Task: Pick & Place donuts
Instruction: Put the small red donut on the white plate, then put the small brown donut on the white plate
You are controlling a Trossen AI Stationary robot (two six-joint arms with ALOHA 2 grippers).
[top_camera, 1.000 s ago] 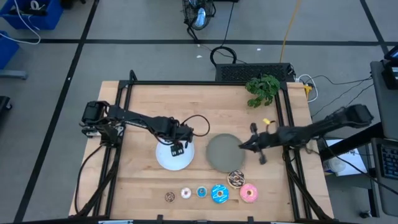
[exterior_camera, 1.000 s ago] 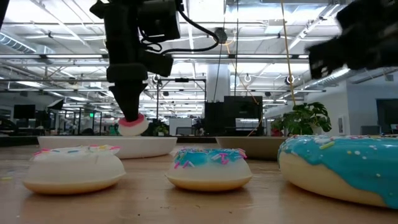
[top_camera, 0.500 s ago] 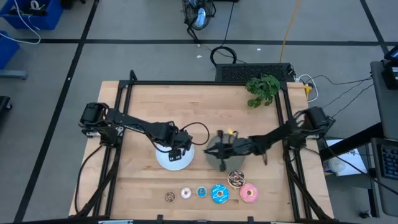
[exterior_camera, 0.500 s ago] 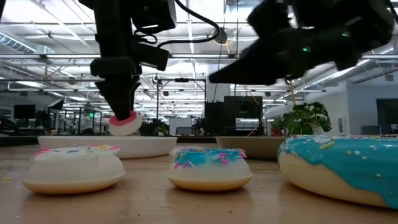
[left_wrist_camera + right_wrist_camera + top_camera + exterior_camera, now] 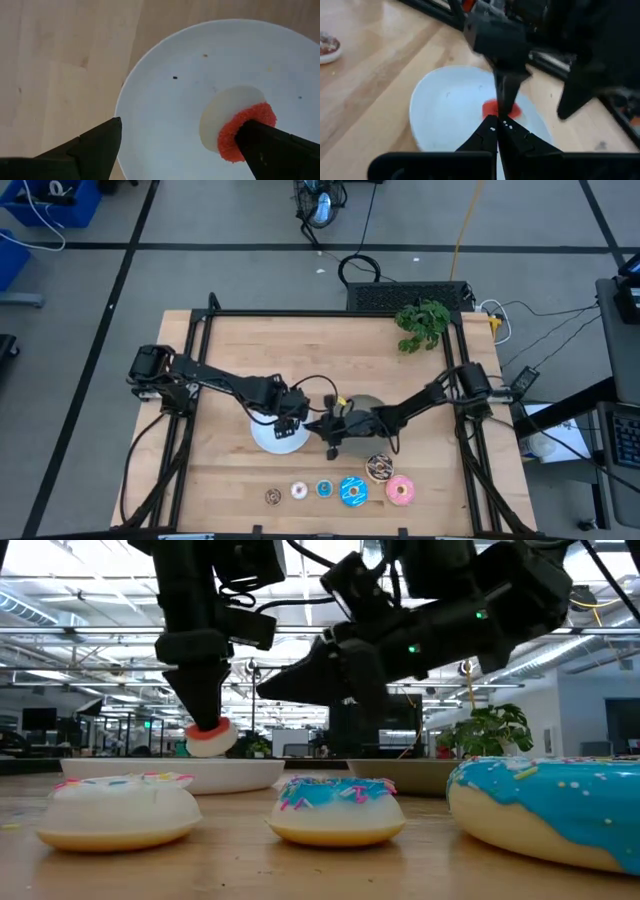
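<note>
My left gripper (image 5: 290,423) hangs open over the white plate (image 5: 270,442), fingers pointing down. The tiny red donut (image 5: 242,129) stands tilted at one fingertip, its cream underside showing. My right gripper (image 5: 325,427) is shut; it reaches across the grey plate (image 5: 368,402) to the white plate's right rim and points at the red donut (image 5: 501,107). The brown (image 5: 272,497), cream (image 5: 298,491), tiny blue (image 5: 324,489), blue sprinkled (image 5: 352,491), chocolate sprinkled (image 5: 379,468) and pink (image 5: 400,490) donuts lie flat near the table's near edge. My left gripper (image 5: 180,127) touches the red donut's rim (image 5: 235,137) with the tip of one finger (image 5: 265,145); the other finger (image 5: 97,145) stands well apart from it. The fingers come from above. The donut leans on edge just over the white plate (image 5: 165,115); whether it rests there I cannot tell.
A green plant (image 5: 422,320) stands at the table's far right corner. Black frame rails (image 5: 200,380) run along both sides of the table. The right arm (image 5: 420,402) lies low across the grey plate. Bare wood stretches between the plates and the far edge.
My right arm has swung from the table's right side toward the left, crossing the grey plate until its gripper is beside the left gripper at the white plate. My left gripper has stayed over the white plate with the red donut at its fingertip.
</note>
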